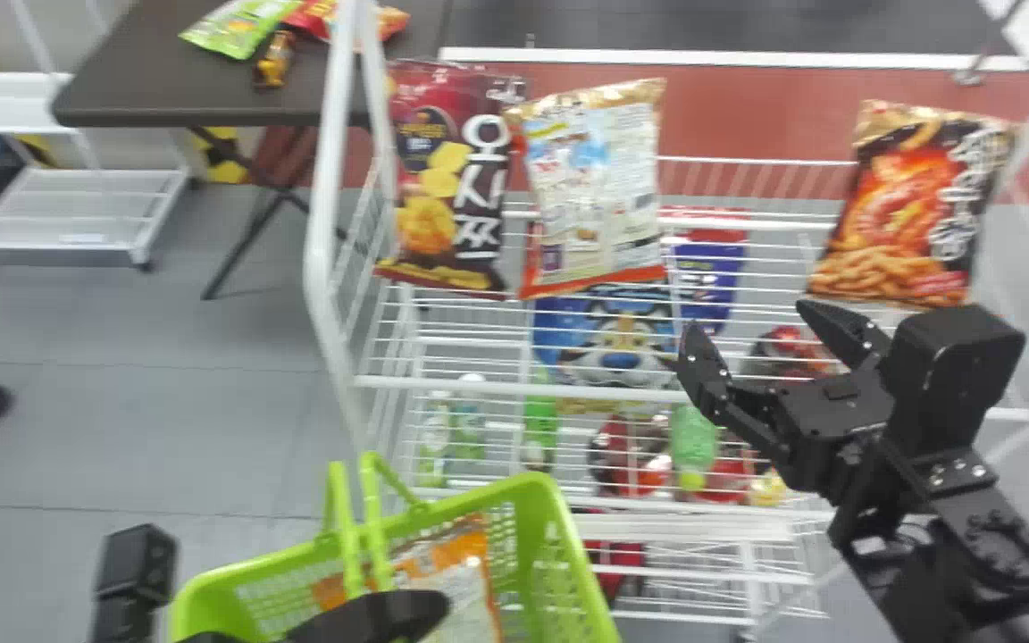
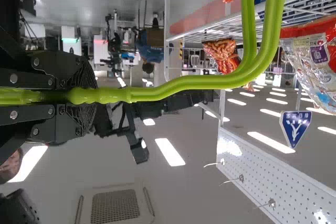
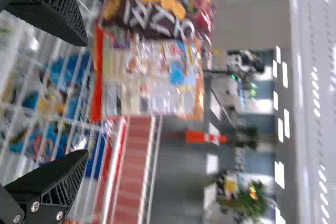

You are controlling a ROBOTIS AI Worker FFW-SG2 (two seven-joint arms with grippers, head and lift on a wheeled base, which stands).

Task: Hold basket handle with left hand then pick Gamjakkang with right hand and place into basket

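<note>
"Since the left gripper (image 2: 81, 95) is clamped around the basket handle (image 2: 184, 83), the pick falls to the right, also the nearer arm. Which way to the bag?"

"Forward and to the robot's left of the right gripper (image 1: 750, 321). I take the Gamjakkang (image 1: 588, 187) to be the pale-faced, red-edged one; identity inferred, not confirmed. It stands on the wire shelf (image 1: 443, 385), long axis near upright, leaning slightly."

"State of the right fingers?"

"Spread, nothing between them. Right wrist view: bag ahead, off-centre toward the left-hand finger, not touched."

"Correction needed, then?"

"Shift left first, then advance, so that the fingers straddle its width. Going straight ahead, I judge, could knock one edge."

"Neighbours?"

"Maroon bag (image 1: 452, 241) close against its left side; risk of catching both. The black and orange bag (image 1: 912, 214) is well apart, right."

"Destination?"

"Green basket (image 1: 582, 572), nearer the robot, below the shelf front. Pick and placing both outstanding."
</note>
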